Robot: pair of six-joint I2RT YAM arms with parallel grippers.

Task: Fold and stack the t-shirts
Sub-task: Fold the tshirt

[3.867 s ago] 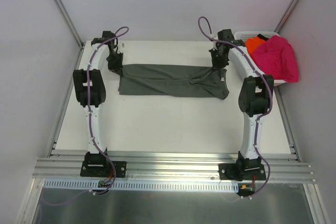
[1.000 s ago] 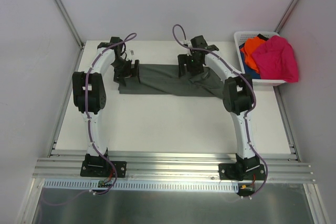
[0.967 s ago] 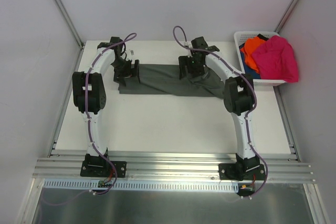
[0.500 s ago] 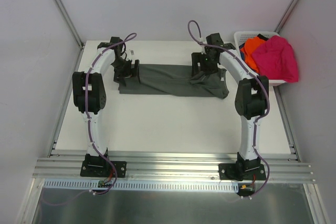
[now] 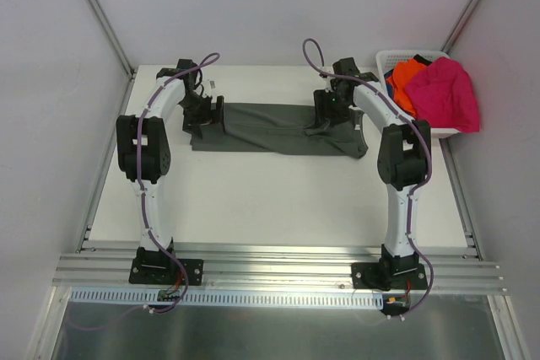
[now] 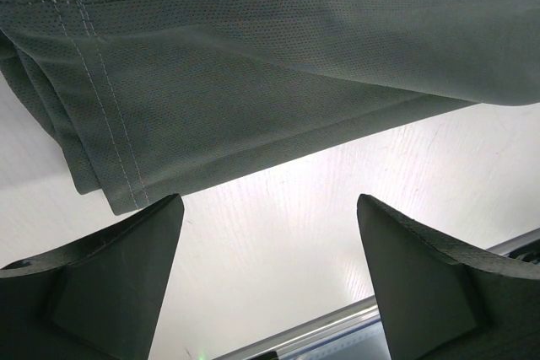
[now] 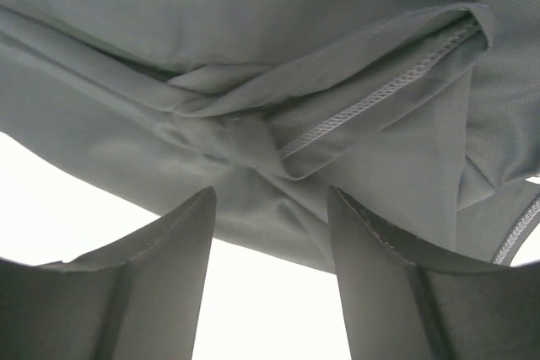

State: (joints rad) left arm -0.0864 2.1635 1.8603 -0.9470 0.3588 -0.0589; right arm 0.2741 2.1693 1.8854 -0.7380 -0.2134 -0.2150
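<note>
A dark grey-green t-shirt (image 5: 270,128) lies as a long flat strip across the far part of the table (image 5: 270,200). My left gripper (image 5: 214,115) hovers open at the strip's left end. In the left wrist view its jaws (image 6: 268,208) stand wide over bare table, with the stitched hem (image 6: 118,149) just beyond them. My right gripper (image 5: 326,112) is low over the bunched right part of the shirt. In the right wrist view the jaws (image 7: 270,200) stand apart at the cloth's folded edge (image 7: 278,166), not pinching it. A magenta-pink t-shirt (image 5: 447,94) and an orange one (image 5: 410,72) lie in the basket.
The white lattice basket (image 5: 396,55) stands at the table's far right corner, close to my right arm. White walls with metal posts close in the back and sides. A metal rail (image 5: 278,271) carrying both arm bases runs along the near edge.
My right arm has slid right along the shirt, from its middle towards its right end, and its jaws have narrowed. The left arm has moved and opened its jaws, and the shirt has stayed put.
</note>
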